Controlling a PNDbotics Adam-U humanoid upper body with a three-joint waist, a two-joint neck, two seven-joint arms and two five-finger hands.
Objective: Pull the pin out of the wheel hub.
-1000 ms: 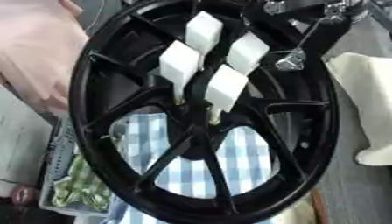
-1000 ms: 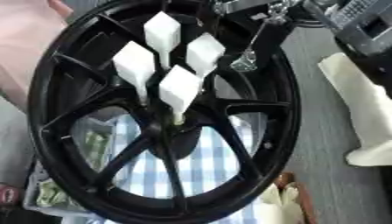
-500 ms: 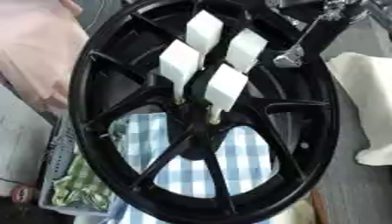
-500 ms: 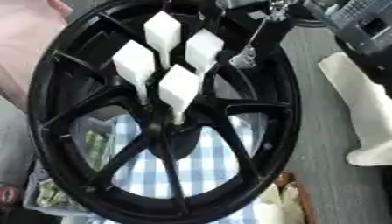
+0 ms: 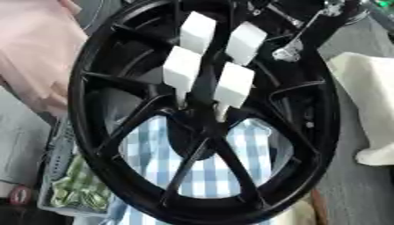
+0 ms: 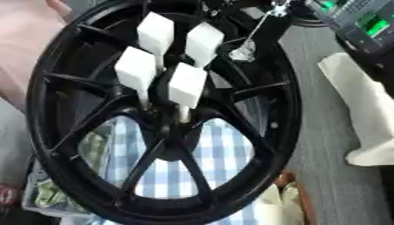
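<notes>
A black spoked wheel (image 5: 92, 132) lies roughly flat and fills both views. Four pins with white block heads (image 5: 181, 72) (image 5: 233, 83) (image 5: 198, 31) (image 5: 246, 41) sit on thin pale stems in the hub (image 5: 196, 127). My right hand (image 5: 291, 52) comes in from the upper right as dark parts with a silver rod and tip. It lies over the rim, to the right of the upper pins and apart from them. My left hand is out of view.
A person's pink sleeve (image 5: 34, 57) is at the wheel's left rim. A blue-and-white checked cloth (image 5: 208, 171) shows through the spokes. A white cloth (image 6: 362, 114) lies at the right, a basket of green things (image 5: 73, 189) at the lower left, a device with green lights (image 6: 362, 19) at the top right.
The silver tip of my right hand has shifted slightly upward by the upper right rim. The four pins stand in the hub as before.
</notes>
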